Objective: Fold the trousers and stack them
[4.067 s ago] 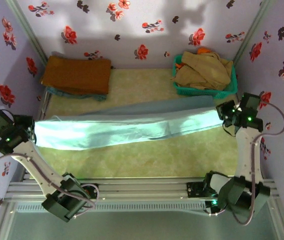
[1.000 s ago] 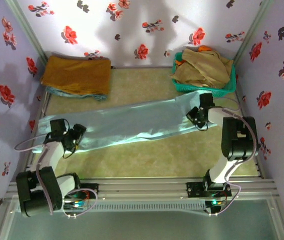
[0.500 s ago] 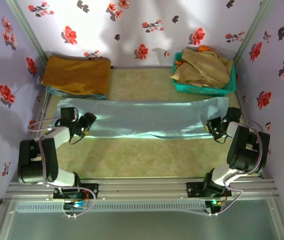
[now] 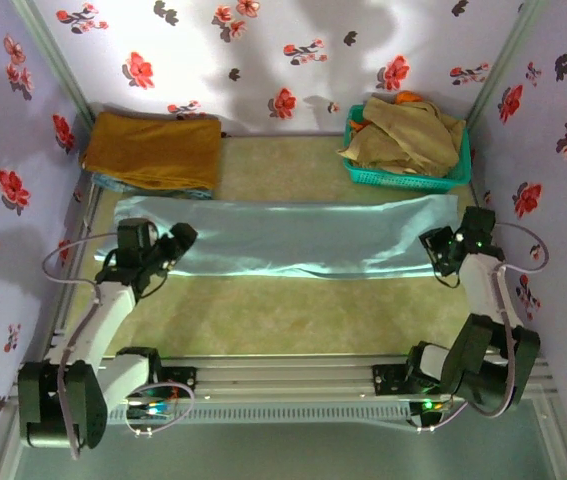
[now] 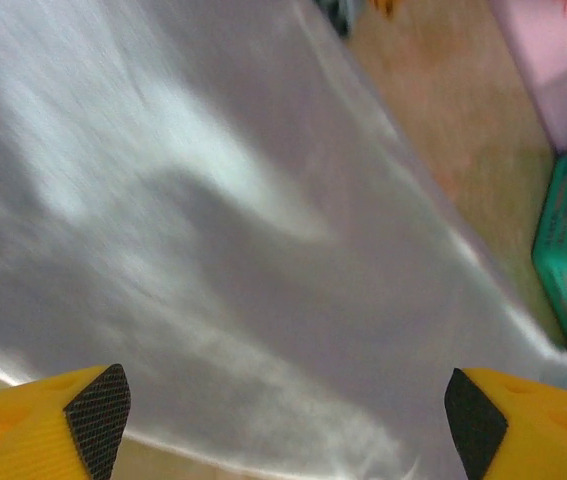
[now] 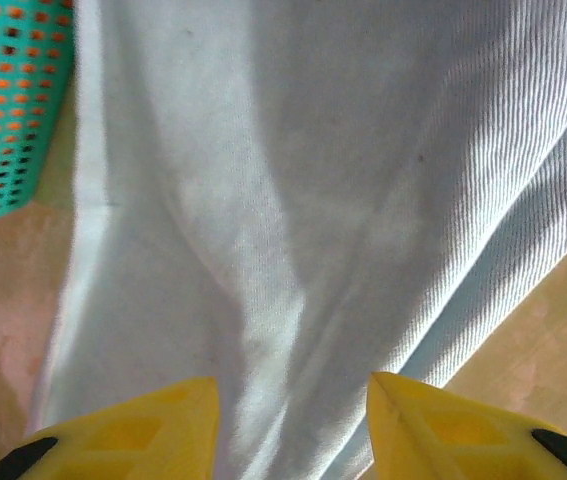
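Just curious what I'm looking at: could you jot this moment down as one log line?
trousers: laid out long across table, not yet stacked | left gripper: open, at left end | right gripper: open, at right end

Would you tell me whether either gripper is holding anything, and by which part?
Nothing seems held: the left gripper and the right gripper both stand open over the trousers, which lie spread flat.
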Action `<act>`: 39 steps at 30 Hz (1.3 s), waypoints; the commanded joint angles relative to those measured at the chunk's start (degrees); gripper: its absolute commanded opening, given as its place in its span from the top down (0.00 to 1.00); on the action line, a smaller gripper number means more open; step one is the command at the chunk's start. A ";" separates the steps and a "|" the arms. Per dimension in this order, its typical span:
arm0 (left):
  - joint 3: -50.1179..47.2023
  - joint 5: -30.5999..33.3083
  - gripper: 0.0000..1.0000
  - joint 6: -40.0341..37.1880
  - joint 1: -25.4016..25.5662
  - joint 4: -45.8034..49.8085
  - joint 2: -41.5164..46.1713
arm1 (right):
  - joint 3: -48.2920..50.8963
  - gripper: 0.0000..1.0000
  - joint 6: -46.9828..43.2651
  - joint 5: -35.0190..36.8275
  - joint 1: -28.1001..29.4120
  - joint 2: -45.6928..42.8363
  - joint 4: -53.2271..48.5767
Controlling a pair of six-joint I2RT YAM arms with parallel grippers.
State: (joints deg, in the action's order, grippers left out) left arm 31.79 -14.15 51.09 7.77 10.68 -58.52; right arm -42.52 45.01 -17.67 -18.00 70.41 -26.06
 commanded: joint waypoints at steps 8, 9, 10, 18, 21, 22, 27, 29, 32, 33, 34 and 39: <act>-2.91 4.00 0.16 11.09 20.80 -7.06 -5.64 | 3.38 0.55 4.62 -1.61 -0.86 12.93 6.07; -3.29 4.33 0.16 12.20 21.89 -8.67 -6.27 | 3.48 0.58 5.22 -1.63 -0.95 13.99 7.55; -3.24 4.40 0.16 12.78 22.55 -9.64 -6.97 | 3.22 0.62 5.41 -2.01 -0.94 14.92 8.39; -4.80 6.08 0.51 15.61 23.21 -18.42 -13.17 | 2.13 1.00 3.85 -2.15 -0.96 11.03 6.07; -5.19 6.72 0.51 16.76 23.25 -19.99 -14.26 | 1.94 1.00 2.18 -2.56 -0.96 8.03 3.45; -4.85 6.29 0.48 16.68 23.26 -20.09 -14.86 | 1.82 1.00 1.57 -2.66 -0.97 7.29 2.63; -4.47 6.52 0.36 17.73 24.27 -19.92 -17.36 | 2.04 1.00 0.86 -3.41 -0.94 6.36 2.15; -4.71 7.00 0.36 18.80 24.27 -21.26 -18.62 | 2.38 1.00 1.08 -3.96 -0.94 6.64 2.93; -4.29 8.15 0.45 20.17 24.40 -22.99 -20.85 | 2.62 1.00 1.48 -4.44 -0.85 6.98 3.81; -4.33 8.41 0.54 20.85 24.40 -24.14 -21.40 | 2.68 1.00 1.48 -4.47 -0.89 7.02 3.84; -4.30 8.44 0.62 21.73 24.46 -24.77 -21.70 | 2.66 1.00 1.48 -4.39 -0.87 6.93 3.97; -5.83 9.09 0.58 23.97 27.16 -22.01 -18.31 | 3.01 1.00 0.62 -3.78 -0.85 5.80 3.43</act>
State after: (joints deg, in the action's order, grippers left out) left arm 27.05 -6.98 73.25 33.56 -11.88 -79.29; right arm -39.81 46.92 -21.26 -18.76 77.34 -21.98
